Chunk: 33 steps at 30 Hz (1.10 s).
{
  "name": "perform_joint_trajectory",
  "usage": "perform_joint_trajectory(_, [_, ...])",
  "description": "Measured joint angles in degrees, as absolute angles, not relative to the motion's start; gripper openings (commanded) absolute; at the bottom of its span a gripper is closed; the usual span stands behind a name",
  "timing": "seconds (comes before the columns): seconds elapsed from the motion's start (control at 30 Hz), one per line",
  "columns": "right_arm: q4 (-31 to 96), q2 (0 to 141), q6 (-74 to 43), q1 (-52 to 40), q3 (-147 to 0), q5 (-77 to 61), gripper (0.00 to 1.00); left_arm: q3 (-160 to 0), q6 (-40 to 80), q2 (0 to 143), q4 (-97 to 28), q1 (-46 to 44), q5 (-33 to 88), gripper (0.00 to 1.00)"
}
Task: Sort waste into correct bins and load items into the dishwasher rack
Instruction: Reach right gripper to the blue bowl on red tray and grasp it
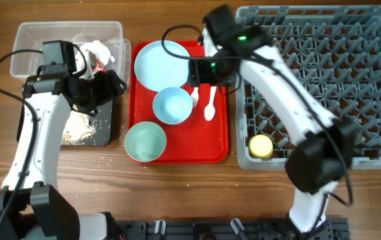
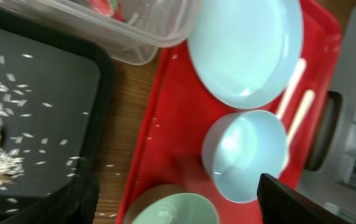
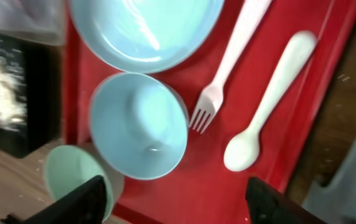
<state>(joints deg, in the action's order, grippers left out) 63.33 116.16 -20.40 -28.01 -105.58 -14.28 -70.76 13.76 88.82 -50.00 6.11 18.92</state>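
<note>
**Snapshot: cup's in the rack, everything else on the red tray**

Overhead: the grey dishwasher rack (image 1: 350,80) takes up the right side of the tabletop (image 1: 177,193), with the small yellow cup (image 1: 260,147) sitting in its front-left corner. The red tray (image 1: 207,143) is just left of it and holds the pale blue plate (image 1: 162,63) at the back, the blue-white bowl (image 1: 172,105) in the middle and the mint bowl (image 1: 145,141) at the front-left corner. The white fork (image 1: 195,97) and spoon (image 1: 210,107) lie side by side to the right of the bowl. Far left, the clear tub (image 1: 37,40) has the wrapper and tissue (image 1: 97,53) in it. The black tray (image 1: 104,127) in front of it has crumbly scraps (image 1: 77,130) on it. The left end effector (image 1: 110,85) hangs over the gap between tub and black tray. The right end effector (image 1: 202,72) is above the fork, next to the plate.

Left wrist: black tray with rice-like bits, a corner of the tub, then the plate and both bowls on the red tray. Only one dark finger (image 2: 290,199) shows clearly, but this end effector is spread.

Right wrist: fork (image 3: 228,62) and spoon (image 3: 271,99) lie flat and apart. Both fingers (image 3: 88,196) sit wide apart at the bottom corners with nothing gripped.
</note>
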Motion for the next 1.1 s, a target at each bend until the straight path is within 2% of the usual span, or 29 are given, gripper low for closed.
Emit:
perform_joint_trajectory(0.17, [63.8, 122.9, -21.1, -28.6, -105.4, -14.1, 0.50, -70.8, 13.1, 88.8, -50.0, 6.1, 16.2, 0.89])
perform_joint_trajectory(0.27, [63.7, 125.5, -21.0, -29.0, -105.4, -13.9, 0.46, -70.8, 13.1, 88.8, -50.0, 6.1, 15.4, 0.90])
perform_joint_trajectory(0.4, [61.7, 127.3, -21.0, -30.5, -105.3, -13.8, 0.44, -70.8, 12.8, 88.8, -50.0, 6.1, 14.9, 1.00])
perform_joint_trajectory(0.53, [58.3, 127.3, -21.0, -31.8, -103.8, -13.9, 0.39, -70.8, 12.7, 88.8, -50.0, 6.1, 14.8, 1.00])
perform_joint_trajectory(0.63, [56.4, 127.3, -21.0, -32.0, -101.3, -13.8, 0.31, -70.8, 12.7, 88.8, -50.0, 6.1, 14.8, 1.00])
perform_joint_trajectory(0.77, [55.2, 127.3, -21.1, -31.9, -99.0, -13.6, 0.15, -70.8, 12.7, 88.8, -50.0, 6.1, 14.8, 1.00])
perform_joint_trajectory(0.87, [54.8, 127.3, -21.2, -31.9, -99.0, -13.6, 0.08, -70.8, 12.7, 88.8, -50.0, 6.1, 14.8, 1.00])
perform_joint_trajectory(0.97, [54.9, 127.3, -21.2, -31.9, -99.0, -13.6, 0.04, -70.8, 12.7, 88.8, -50.1, 6.1, 14.8, 1.00])
perform_joint_trajectory(1.1, [56.4, 127.2, -21.2, -31.1, -99.1, -13.5, 0.04, -70.8, 12.7, 88.8, -50.2, 6.1, 14.8, 1.00])
